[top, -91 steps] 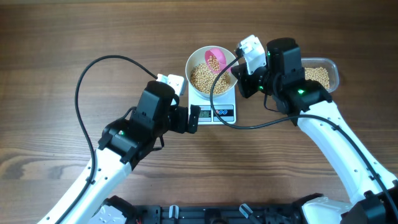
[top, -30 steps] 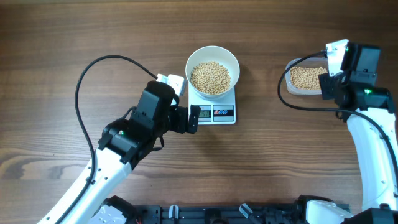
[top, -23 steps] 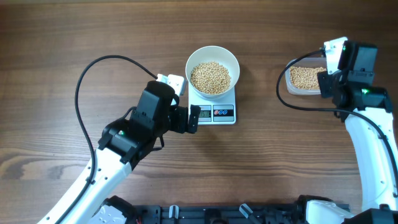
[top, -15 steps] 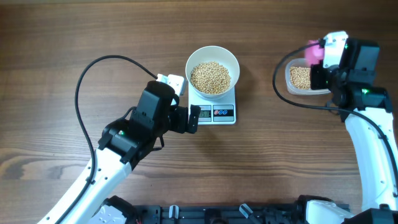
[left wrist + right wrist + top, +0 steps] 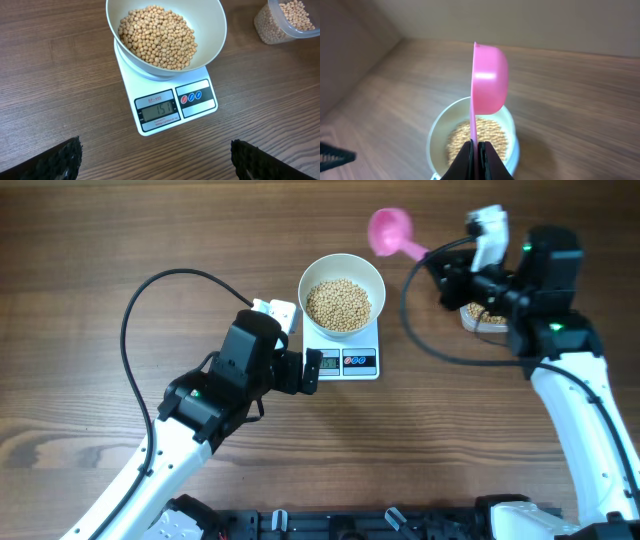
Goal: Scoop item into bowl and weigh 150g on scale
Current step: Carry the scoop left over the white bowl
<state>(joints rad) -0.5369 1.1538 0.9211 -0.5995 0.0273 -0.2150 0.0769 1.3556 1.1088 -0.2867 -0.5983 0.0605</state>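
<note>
Weighing stage, trimming toward the target. The right end effector (image 5: 476, 150) is clamped tight on the handle of a pink scoop (image 5: 385, 230), held in the air beyond the bowl (image 5: 212, 30), between it and the clear tub (image 5: 280, 37); from overhead the cup shows no beans. The left end effector (image 5: 155, 162) stands spread wide and empty above the tabletop (image 5: 120, 230), near the front edge of the scale (image 5: 131, 75). The beans (image 5: 157, 37) lie heaped in the bowl, which sits on the scale, with a smaller stock in the tub. The display (image 5: 158, 109) appears to read 151, so the load is probably at or a touch above target. Good practice here is to add nothing further, to keep the scoop and both arms off the bowl and platform so that the reading settles, and, if a correction is wanted, to lift out only a few beans with a shallow pass that does not press on the bowl. Limits of the views: the digits are small and not fully certain; the tub is mostly covered by the right arm (image 5: 560, 380) from overhead and cut by the frame edge in the left wrist view; the right wrist view is blurred, shows the scoop edge-on with its inside turned away, and barely shows the scale beneath the bowl.
</note>
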